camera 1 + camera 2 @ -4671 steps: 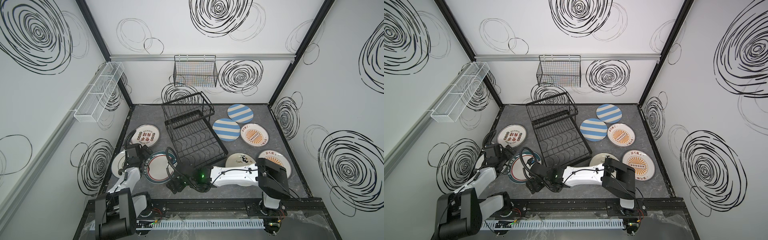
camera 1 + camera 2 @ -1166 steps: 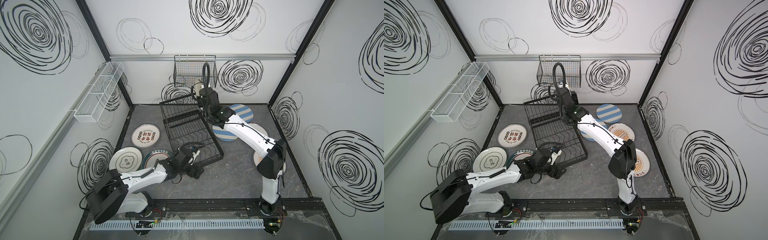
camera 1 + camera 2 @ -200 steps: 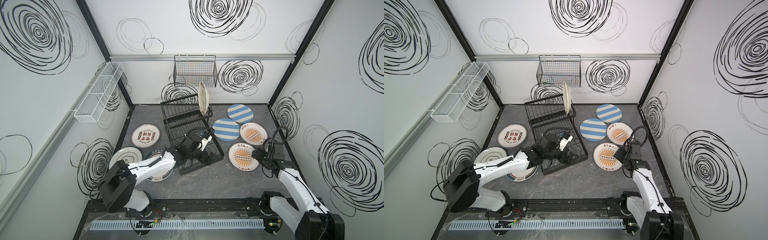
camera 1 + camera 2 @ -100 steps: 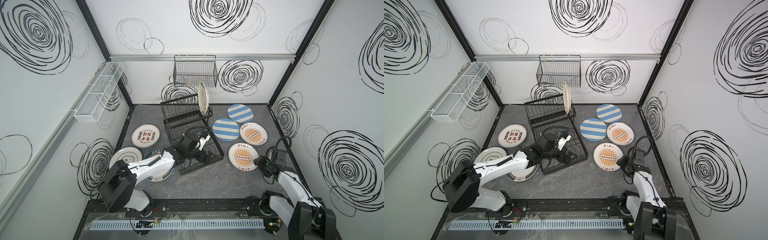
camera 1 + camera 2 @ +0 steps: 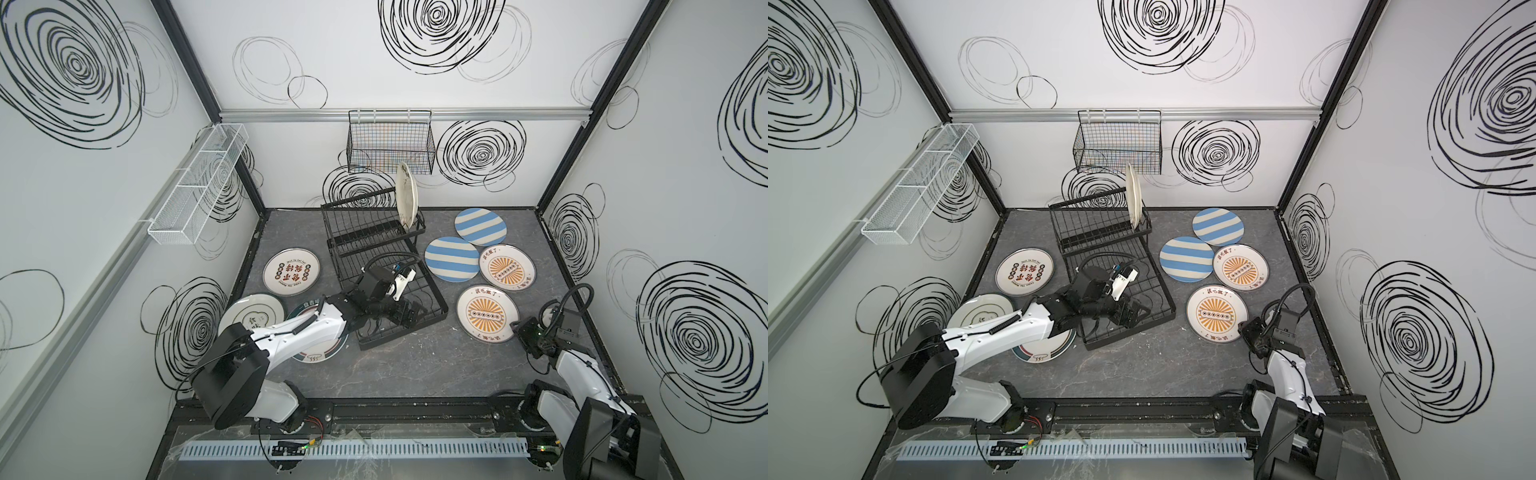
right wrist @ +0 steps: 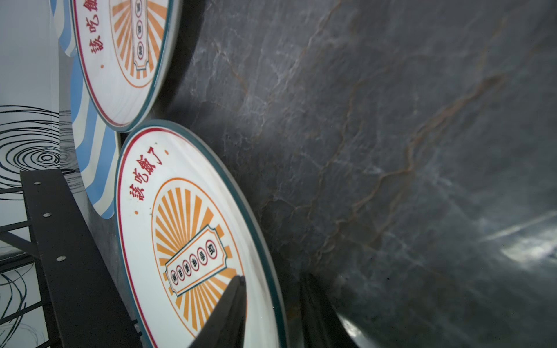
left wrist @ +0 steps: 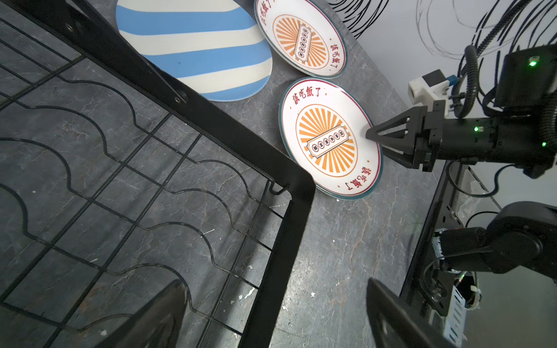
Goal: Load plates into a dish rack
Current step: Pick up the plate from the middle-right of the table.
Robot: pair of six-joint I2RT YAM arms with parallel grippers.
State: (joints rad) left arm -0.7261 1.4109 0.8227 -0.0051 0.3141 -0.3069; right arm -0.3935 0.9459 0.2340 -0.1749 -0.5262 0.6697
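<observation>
The thing in hand is the near sunburst plate [image 5: 487, 313], which lies flat on the dark, stone-patterned table [image 5: 415, 374] just to the right of the dish rack [image 5: 1100, 232]. The right gripper [image 7: 375, 141] is at the side of this plate far from the dish rack. Its jaws stand narrow around the rim, 1 finger over the printed face and 1 at the outer edge; we cannot tell if they already pinch it. The plate is not lifted.

We judge that this is the pick-up of the 2nd plate: only 1 cream plate [image 5: 406, 195] stands on edge in the upper basket of the dish rack, at its right end. The next move calls for a firm pinch on the rim, then a lift and a turn to upright, so the plate can go down into a slot.

The plate looks smooth and glossy, thin, with a low raised rim in teal and red; it may slip from hard fingers. The dish rack is black wire with flat metal frame bars, straight slots above and wavy wires in the lower tray.

The left gripper [image 7: 272, 286] hangs over the near right corner of the dish rack, wide open and holding nothing. Right of the dish rack lie also 1 more sunburst plate [image 5: 507, 268] and 2 striped plates [image 5: 451, 259]; left of it lie 3 other plates [image 5: 292, 272].
</observation>
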